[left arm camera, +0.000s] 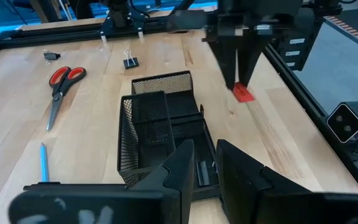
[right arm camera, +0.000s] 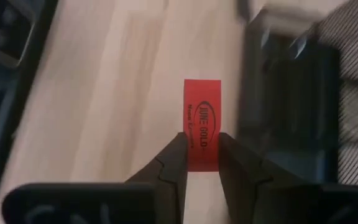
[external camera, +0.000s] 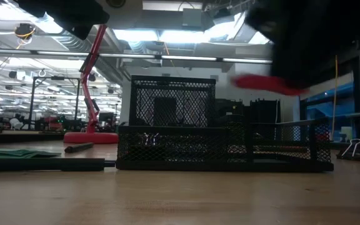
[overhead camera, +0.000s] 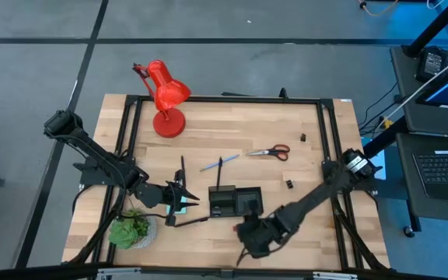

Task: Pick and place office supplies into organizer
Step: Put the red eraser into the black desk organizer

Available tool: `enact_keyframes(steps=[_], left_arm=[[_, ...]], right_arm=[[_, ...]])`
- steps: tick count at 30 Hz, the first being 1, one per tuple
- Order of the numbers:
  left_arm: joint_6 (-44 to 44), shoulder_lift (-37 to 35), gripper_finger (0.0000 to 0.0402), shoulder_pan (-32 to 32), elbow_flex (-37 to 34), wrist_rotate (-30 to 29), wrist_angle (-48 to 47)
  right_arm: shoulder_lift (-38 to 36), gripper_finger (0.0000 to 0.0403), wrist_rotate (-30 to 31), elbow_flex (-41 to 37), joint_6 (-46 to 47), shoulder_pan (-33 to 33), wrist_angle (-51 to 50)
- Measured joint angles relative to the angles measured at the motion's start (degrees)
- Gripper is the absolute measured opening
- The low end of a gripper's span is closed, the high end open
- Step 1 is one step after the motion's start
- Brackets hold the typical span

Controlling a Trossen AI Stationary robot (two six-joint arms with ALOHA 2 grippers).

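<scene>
My right gripper (right arm camera: 202, 140) is shut on a small red piece (right arm camera: 202, 106) with dark print. It hovers near the table's near edge (overhead camera: 253, 233), beside the black mesh organizer (overhead camera: 236, 202). In the low view the red piece (external camera: 261, 83) shows at about the height of the organizer's (external camera: 224, 147) top. My left gripper (left arm camera: 205, 155) is open by a narrow gap with nothing between its fingers. It sits left of the organizer (left arm camera: 160, 124), over a light blue notepad (overhead camera: 179, 204). Red-handled scissors (overhead camera: 271, 152), a light blue pen (overhead camera: 211, 164) and black clips (overhead camera: 290, 184) lie on the wood. My right gripper pinches the red piece between its two fingers at one short end (right arm camera: 202, 152). The fingers (left arm camera: 240, 62) come from above, pointing down. The piece hangs below them (left arm camera: 243, 93), lifted clear of the table, its printed face toward the wrist camera.
A red desk lamp (overhead camera: 166, 97) stands at the far left of the table and a green potted plant (overhead camera: 131, 229) at the near left corner. Black pens (overhead camera: 183, 167) lie near the left gripper. A black frame rail (overhead camera: 329, 140) borders the table.
</scene>
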Motion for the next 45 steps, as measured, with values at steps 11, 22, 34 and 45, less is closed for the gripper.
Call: enact_keyframes(steps=[11, 22, 34, 45], left_arm=[[-0.6, 0.0, 0.0065, 0.0, -1.4, 0.0, -0.1], [-1.6, 0.2, 0.0065, 0.0, -1.4, 0.0, -0.2], [-1.5, 0.2, 0.0065, 0.0, -1.4, 0.0, -0.3], [-1.5, 0.2, 0.0065, 0.0, -1.4, 0.0, -0.3]], right_arm=[[0.0, 0.0079, 0.0, -0.3, -7.4, -8.9, 6.9], [4.3, 0.0079, -1.0, -0.3, -8.1, -10.0, 8.5], [7.0, 0.0079, 0.1, -0.3, -7.9, -10.2, 9.8], [7.0, 0.0079, 0.0, -0.3, -7.9, -10.2, 10.0]])
